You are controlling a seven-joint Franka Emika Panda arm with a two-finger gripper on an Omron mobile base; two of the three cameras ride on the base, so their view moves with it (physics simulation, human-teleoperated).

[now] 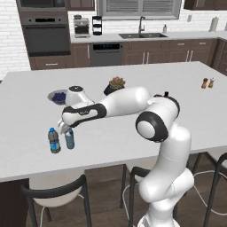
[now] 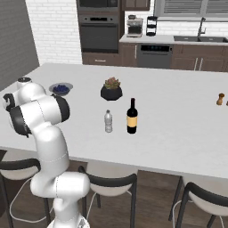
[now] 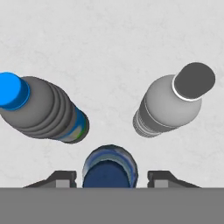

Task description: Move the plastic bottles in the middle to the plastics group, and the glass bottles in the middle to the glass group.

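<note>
My gripper (image 1: 66, 129) hangs low over the near left part of the island counter (image 1: 133, 71). Its fingers stand open on either side of the top of the blue-tinted plastic bottle (image 1: 69, 139), which stands upright on the counter. In the hand view the gripper (image 3: 112, 177) has a small gap to that bottle (image 3: 110, 168) on each side. Close by stand the blue-capped bottle with a dark label (image 1: 54, 140) (image 3: 41, 109) and a clear grey-capped bottle (image 3: 173, 105). Mid-counter stand another clear bottle (image 2: 108, 121) and the dark glass bottle (image 2: 132, 116). The amber pair (image 1: 207, 83) is far right.
A potted plant (image 1: 116, 85) (image 2: 111, 90) and a bowl of blue fruit (image 1: 57, 96) (image 2: 60, 88) sit further back on the counter. Stools (image 1: 53, 190) stand along the near edge. Kitchen cabinets, an oven and a sink line the back wall.
</note>
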